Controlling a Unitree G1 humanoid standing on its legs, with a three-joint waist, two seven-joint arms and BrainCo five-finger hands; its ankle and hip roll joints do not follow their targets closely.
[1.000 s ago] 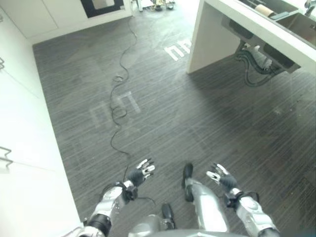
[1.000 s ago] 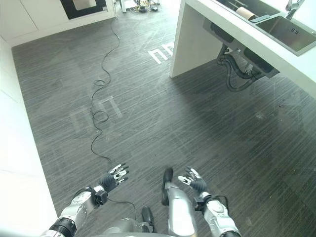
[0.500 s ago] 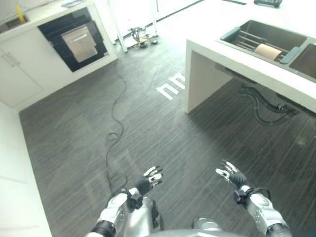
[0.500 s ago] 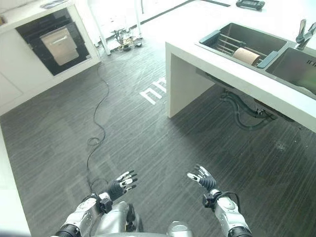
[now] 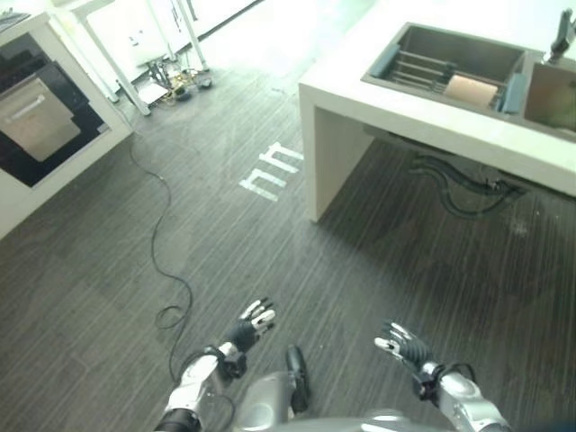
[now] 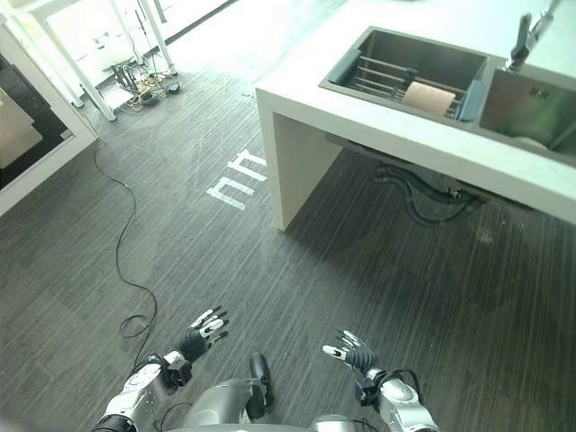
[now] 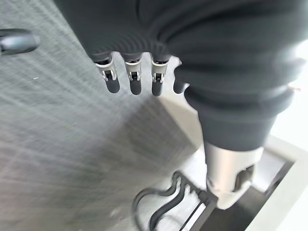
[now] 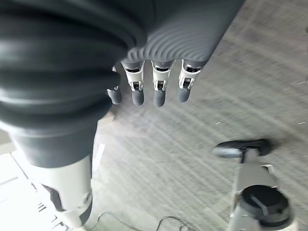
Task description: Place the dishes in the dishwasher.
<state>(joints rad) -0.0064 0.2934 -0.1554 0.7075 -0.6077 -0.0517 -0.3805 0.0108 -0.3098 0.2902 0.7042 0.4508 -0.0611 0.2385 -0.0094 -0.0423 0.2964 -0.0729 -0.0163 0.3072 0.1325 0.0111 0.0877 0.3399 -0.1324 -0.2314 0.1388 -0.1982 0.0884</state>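
Down at about 7 o'clock in the head views, the left hand [image 5: 249,324] floats over the dark striped floor [image 5: 270,243] with its fingers straight and spread, holding nothing. At 5 o'clock the right hand [image 5: 401,343] does the same, fingers fanned out loose and empty. Each wrist view agrees: the fingers [image 7: 133,81] of the left and the fingers [image 8: 160,86] of the right hang relaxed over bare floor, thumbs apart from them.

Further out, toward 1 o'clock, a white counter [image 6: 378,135] juts in, its far end cut off by the picture edge. Sunk into it is a sink basin [image 6: 409,67] with a wire rack [image 6: 378,74] inside; a tan, flat-looking item [image 6: 428,97] leans on the rack, though it is too small to tell what kind of dish it is. A second basin [image 6: 531,108] lies beside it at 2 o'clock, only partly in view, with a tap [image 6: 526,31] above it. Hoses [image 6: 423,202] hang under the counter, half hidden in shadow.

At 10 o'clock a dark-fronted built-in appliance [image 5: 31,112] sits in white cabinets, cropped by the edge; whether it is the dishwasher cannot be told.
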